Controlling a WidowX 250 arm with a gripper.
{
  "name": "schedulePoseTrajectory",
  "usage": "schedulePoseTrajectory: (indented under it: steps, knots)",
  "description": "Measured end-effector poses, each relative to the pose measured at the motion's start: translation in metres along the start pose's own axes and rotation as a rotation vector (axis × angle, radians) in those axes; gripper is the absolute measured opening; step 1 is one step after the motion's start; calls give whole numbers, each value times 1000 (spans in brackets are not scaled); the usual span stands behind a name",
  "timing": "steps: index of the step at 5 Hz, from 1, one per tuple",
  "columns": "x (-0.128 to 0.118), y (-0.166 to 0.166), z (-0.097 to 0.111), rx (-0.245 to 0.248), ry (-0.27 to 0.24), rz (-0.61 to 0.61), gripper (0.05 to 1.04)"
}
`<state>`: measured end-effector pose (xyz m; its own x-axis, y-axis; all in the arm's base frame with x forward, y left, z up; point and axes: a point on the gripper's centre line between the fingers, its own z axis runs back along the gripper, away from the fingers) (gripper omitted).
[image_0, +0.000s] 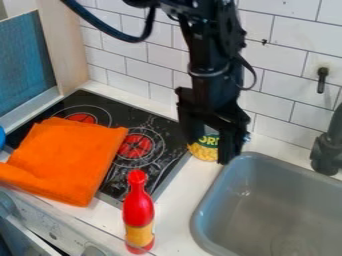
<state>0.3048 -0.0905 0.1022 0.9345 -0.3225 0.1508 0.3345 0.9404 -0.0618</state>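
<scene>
Sink (287, 200) sunk into our surface (175, 212), rim bearing it | stove (163, 127), its flat top supporting our orange cloth (67, 157) | tool (212, 151) beside can; apart or clamped, we can't tell | red bottle (138, 212) upright on its base | can (203, 150) between stove and sink

White tabletop (179, 200): black stovetop (145, 120) 9 o'clock, upright red bottle (139, 212) 6:30, can (204, 150) from bottle 1 o'clock, gray sink (230, 195) 4:30.

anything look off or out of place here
The orange cloth lies crookedly across the black stove, partly covering one burner and overhanging the front edge. Pale streaks mark the surface too; scratches or residue, I can't tell.
</scene>
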Motion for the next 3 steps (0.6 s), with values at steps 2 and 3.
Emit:
schedulePoseTrajectory:
  steps: [2, 3]
  knots:
    - [43, -14, -22, -88, -50, 11, 1001]
    - [59, -26, -32, -98, -59, -20, 1001]
